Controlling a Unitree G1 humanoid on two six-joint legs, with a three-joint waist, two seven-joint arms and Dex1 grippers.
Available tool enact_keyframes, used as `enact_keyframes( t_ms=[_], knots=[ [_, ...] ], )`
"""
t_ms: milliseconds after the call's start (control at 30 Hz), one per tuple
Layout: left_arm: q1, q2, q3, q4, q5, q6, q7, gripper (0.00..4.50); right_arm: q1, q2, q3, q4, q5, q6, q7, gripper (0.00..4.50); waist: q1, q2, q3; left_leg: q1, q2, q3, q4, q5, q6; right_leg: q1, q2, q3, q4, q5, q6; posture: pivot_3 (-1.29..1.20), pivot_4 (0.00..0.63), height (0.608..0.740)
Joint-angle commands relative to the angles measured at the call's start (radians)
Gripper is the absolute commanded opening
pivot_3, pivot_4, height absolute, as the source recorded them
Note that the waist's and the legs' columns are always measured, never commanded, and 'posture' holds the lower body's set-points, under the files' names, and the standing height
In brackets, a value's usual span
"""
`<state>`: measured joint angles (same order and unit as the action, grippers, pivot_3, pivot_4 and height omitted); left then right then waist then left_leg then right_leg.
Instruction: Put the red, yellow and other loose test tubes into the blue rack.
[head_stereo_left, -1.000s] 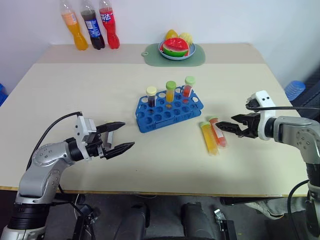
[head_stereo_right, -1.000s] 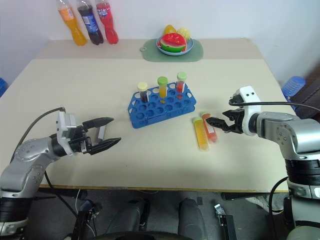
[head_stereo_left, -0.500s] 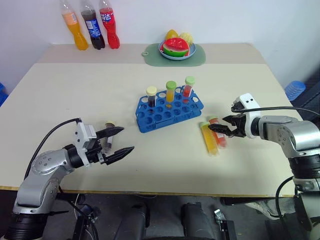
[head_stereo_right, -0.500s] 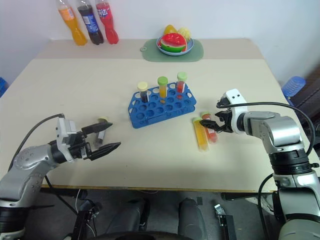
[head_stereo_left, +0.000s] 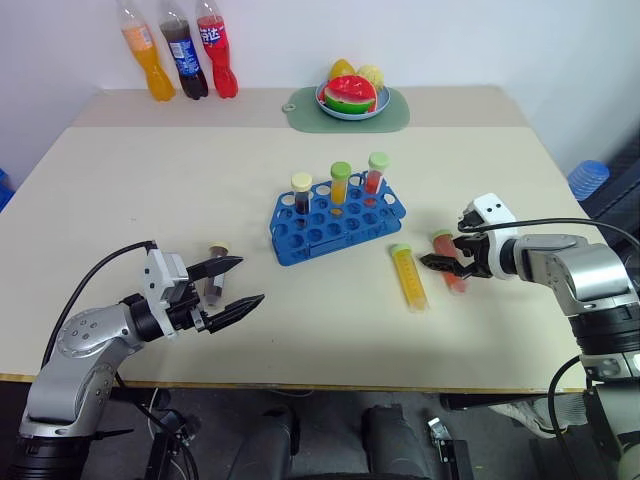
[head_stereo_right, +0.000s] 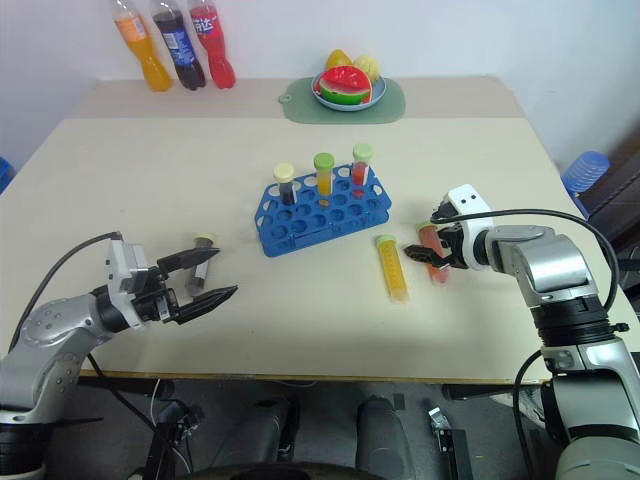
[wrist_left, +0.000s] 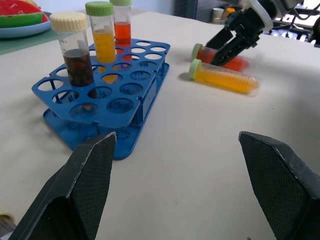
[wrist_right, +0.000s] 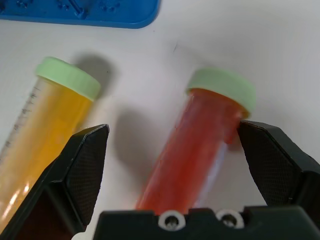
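The blue rack (head_stereo_left: 335, 220) stands mid-table with three capped tubes upright in its back row: dark (head_stereo_left: 302, 192), yellow (head_stereo_left: 341, 183) and red (head_stereo_left: 377, 172). To its right a loose yellow tube (head_stereo_left: 410, 278) lies on the table. Beside it lies the red tube (head_stereo_left: 452, 274), between the fingers of my open right gripper (head_stereo_left: 437, 265). The right wrist view shows the red tube (wrist_right: 195, 150) in that gap, nearer one finger (wrist_right: 280, 165). My left gripper (head_stereo_left: 250, 279) is open and empty at the near left. A beige-capped dark tube (head_stereo_left: 216, 262) is just behind it.
Three drink bottles (head_stereo_left: 180, 50) stand at the far left corner. A plate of fruit (head_stereo_left: 352, 95) sits on a green mat (head_stereo_left: 395, 118) at the back. The table's front edge (head_stereo_left: 320, 385) runs just below both grippers.
My right gripper has come down and forward around the red tube. That tube now lies farther from the yellow one. The beige-capped tube now shows behind my left gripper.
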<state>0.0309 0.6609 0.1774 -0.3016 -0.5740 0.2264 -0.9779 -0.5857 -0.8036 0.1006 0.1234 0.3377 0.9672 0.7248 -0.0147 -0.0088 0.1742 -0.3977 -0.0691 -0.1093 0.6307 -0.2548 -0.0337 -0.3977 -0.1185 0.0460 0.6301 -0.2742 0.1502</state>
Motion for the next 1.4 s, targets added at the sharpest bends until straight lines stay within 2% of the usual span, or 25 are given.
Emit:
enact_keyframes(
  t_ms=[33, 133, 300, 333, 467, 567, 767, 867, 1000, 1133, 1267, 1400],
  knots=[
    [0.004, -0.001, 0.021, -0.037, -0.004, -0.021, 0.000, 4.06, -0.013, 0.002, 0.007, 0.003, -0.033, -0.014, -0.001, 4.50, 0.000, 0.000, 0.000, 0.000, 0.000, 0.000, 0.000, 0.000, 0.000, 0.000, 0.000, 0.000, 0.000, 0.000, 0.000, 0.00, 0.150, 0.740],
    [0.004, -0.001, 0.020, -0.033, -0.002, -0.024, -0.002, 4.12, -0.018, -0.009, 0.027, 0.014, -0.050, -0.014, 0.021, 3.70, 0.000, 0.000, 0.000, 0.000, 0.000, 0.000, 0.000, 0.000, 0.000, 0.000, 0.000, 0.000, 0.000, 0.000, 0.000, 0.00, 0.150, 0.740],
    [0.002, -0.005, 0.018, -0.028, 0.001, -0.029, -0.002, 4.12, -0.012, -0.023, 0.037, 0.005, -0.085, -0.033, 0.046, 1.21, -0.001, 0.000, 0.000, 0.000, 0.000, 0.000, 0.000, 0.000, 0.000, 0.000, 0.000, 0.000, 0.000, 0.000, 0.000, 0.00, 0.150, 0.740],
    [0.000, -0.006, 0.017, -0.027, 0.001, -0.030, -0.001, 4.12, -0.012, -0.022, 0.036, 0.005, -0.094, -0.042, 0.045, 0.87, -0.001, 0.000, 0.000, 0.000, 0.000, 0.000, 0.000, 0.000, 0.000, 0.000, 0.000, 0.000, 0.000, 0.000, 0.000, 0.00, 0.150, 0.740],
    [-0.012, -0.011, 0.008, -0.018, 0.005, -0.035, 0.001, 4.12, 0.001, -0.027, 0.031, -0.005, -0.124, -0.105, 0.058, 0.87, -0.001, 0.000, 0.000, 0.000, 0.000, 0.000, 0.000, 0.000, 0.000, 0.000, 0.000, 0.000, 0.000, 0.000, 0.000, 0.00, 0.150, 0.740],
    [-0.019, -0.014, 0.007, -0.011, 0.008, -0.037, 0.000, 4.12, 0.009, 0.000, -0.028, -0.026, -0.085, -0.159, 0.083, 0.87, -0.001, 0.000, 0.000, 0.000, 0.000, 0.000, 0.000, 0.000, 0.000, 0.000, 0.000, 0.000, 0.000, 0.000, 0.000, 0.00, 0.150, 0.740],
    [-0.035, -0.025, 0.004, -0.002, 0.011, -0.040, 0.001, 4.12, -0.007, 0.204, -0.275, -0.128, 0.206, -0.339, 0.197, 0.87, -0.005, 0.001, 0.000, 0.001, 0.000, 0.000, 0.000, 0.000, 0.000, 0.000, 0.001, 0.000, 0.001, 0.000, 0.000, 0.00, 0.150, 0.740],
    [-0.042, -0.034, 0.000, 0.003, 0.017, -0.042, 0.001, 4.12, -0.020, 0.310, -0.292, -0.132, 0.249, -0.455, 0.224, 0.87, -0.003, 0.001, 0.000, 0.001, 0.000, 0.000, 0.000, 0.000, 0.000, 0.001, 0.001, 0.000, 0.001, 0.000, 0.000, 0.00, 0.150, 0.740],
    [-0.049, -0.053, -0.004, 0.003, 0.020, -0.042, 0.009, 4.12, -0.040, 0.458, -0.262, -0.026, 0.182, -0.671, 0.170, 0.87, -0.003, 0.000, 0.000, 0.001, 0.000, -0.001, 0.000, 0.000, 0.000, 0.000, 0.000, 0.000, 0.001, 0.000, 0.000, 0.00, 0.150, 0.740],
    [-0.045, -0.067, -0.002, -0.006, 0.019, -0.039, 0.021, 4.12, -0.074, 0.586, -0.267, 0.164, 0.109, -0.917, 0.104, 0.87, -0.005, 0.001, 0.001, 0.001, 0.000, -0.001, -0.001, 0.001, -0.001, 0.000, 0.000, 0.000, 0.002, 0.000, 0.000, 0.00, 0.150, 0.740],
    [-0.033, -0.071, 0.010, -0.016, 0.016, -0.037, 0.031, 4.12, -0.119, 0.651, -0.281, 0.393, 0.035, -1.194, 0.056, 0.87, -0.007, 0.001, 0.001, 0.001, -0.001, 0.000, -0.001, 0.001, -0.002, -0.002, 0.000, 0.001, 0.002, 0.000, 0.000, 0.00, 0.150, 0.740],
    [-0.028, -0.075, 0.015, -0.028, 0.012, -0.034, 0.046, 4.12, -0.180, 0.668, -0.310, 0.598, 0.001, -1.383, 0.006, 0.87, -0.010, 0.001, 0.001, 0.001, 0.000, 0.000, -0.001, 0.001, -0.002, -0.002, 0.001, 0.001, 0.003, 0.000, 0.000, 0.00, 0.150, 0.740]
  ],
)
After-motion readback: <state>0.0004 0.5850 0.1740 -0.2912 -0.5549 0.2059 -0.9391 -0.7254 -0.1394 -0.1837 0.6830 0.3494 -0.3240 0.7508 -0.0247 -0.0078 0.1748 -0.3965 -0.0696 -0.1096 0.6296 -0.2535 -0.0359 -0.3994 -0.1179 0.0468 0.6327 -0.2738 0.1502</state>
